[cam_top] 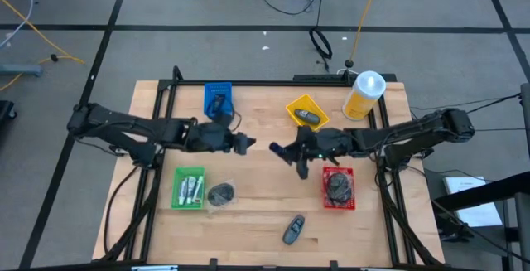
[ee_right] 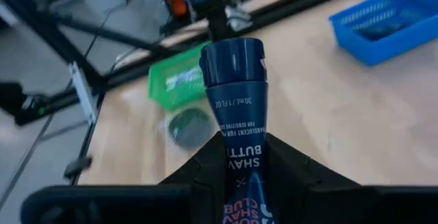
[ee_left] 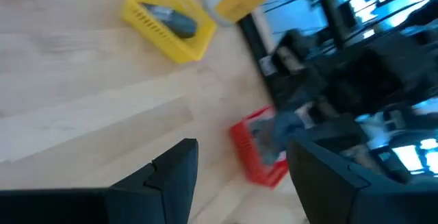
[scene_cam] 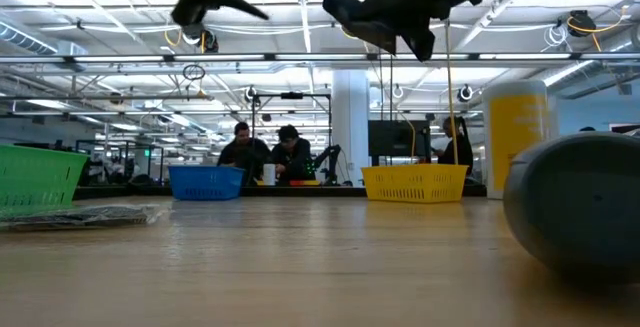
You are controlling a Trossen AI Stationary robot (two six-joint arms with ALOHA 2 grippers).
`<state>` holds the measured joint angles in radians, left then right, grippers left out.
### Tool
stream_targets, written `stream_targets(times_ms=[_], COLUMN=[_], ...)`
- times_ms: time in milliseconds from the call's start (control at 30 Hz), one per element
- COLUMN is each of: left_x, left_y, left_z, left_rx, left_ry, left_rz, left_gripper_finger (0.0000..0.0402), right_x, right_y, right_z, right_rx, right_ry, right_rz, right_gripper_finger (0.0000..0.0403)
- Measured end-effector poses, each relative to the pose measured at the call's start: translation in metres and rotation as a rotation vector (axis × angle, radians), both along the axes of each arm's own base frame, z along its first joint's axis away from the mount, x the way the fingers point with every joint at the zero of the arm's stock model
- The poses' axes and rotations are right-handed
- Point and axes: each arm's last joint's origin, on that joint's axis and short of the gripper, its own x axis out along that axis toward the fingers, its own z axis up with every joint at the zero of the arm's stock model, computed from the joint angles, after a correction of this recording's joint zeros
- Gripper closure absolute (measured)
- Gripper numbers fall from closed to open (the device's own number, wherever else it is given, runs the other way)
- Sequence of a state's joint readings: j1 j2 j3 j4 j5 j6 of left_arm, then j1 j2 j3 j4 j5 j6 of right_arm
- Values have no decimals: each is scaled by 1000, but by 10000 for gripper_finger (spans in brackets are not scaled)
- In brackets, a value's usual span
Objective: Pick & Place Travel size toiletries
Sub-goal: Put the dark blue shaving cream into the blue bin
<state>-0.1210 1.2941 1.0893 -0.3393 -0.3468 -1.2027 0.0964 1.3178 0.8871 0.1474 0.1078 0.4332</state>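
So the right hand [ee_right: 241, 166] is up over the middle of the wooden tabletop [cam_top: 257, 213], clamped on a dark-blue mini tube with white lettering [ee_right: 236, 107], cap end sticking out past the fingers, probably so the left hand can take it. My guess is it's headed for the small blue plastic tray [cam_top: 219, 99]. The left hand [ee_left: 239, 183] hangs just across from it, fingers partly open and holding nothing, looks like it's just waiting
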Motion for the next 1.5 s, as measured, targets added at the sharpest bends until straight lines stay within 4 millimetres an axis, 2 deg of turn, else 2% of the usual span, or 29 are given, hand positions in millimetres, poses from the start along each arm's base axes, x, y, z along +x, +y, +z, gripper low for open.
stream_targets(times_ms=[167, 367, 533, 667, 933, 1367, 1500], left_x=[13, 37, 58, 66, 72, 74, 74], left_y=[13, 23, 29, 34, 44, 50, 49], left_z=[-4, -22, -35, -46, -64, -62, -61], left_rx=[-20, -49, -64, -85, -107, -106, -111], left_ry=[-33, -32, -84, -66, -7, -31, -46], left_rz=[-5, -69, -131, -145, -138, -137, -152], left_gripper_finger=[183, 183, 183, 183, 183, 185, 215], right_x=[1, 1, 2, 6, 8, 7, 6], right_y=[-11, -20, -26, -26, -26, -25, -25], right_z=[0, -1, -14, -19, -22, -23, -24], right_rx=[0, -1, 7, 6, 19, 19, 19], right_ry=[-3, 9, 99, 116, 121, 137, 143], right_rz=[-36, -67, -92, -92, -92, -94, -95], right_gripper_finger=[333, 333, 332, 332, 332, 332, 332])
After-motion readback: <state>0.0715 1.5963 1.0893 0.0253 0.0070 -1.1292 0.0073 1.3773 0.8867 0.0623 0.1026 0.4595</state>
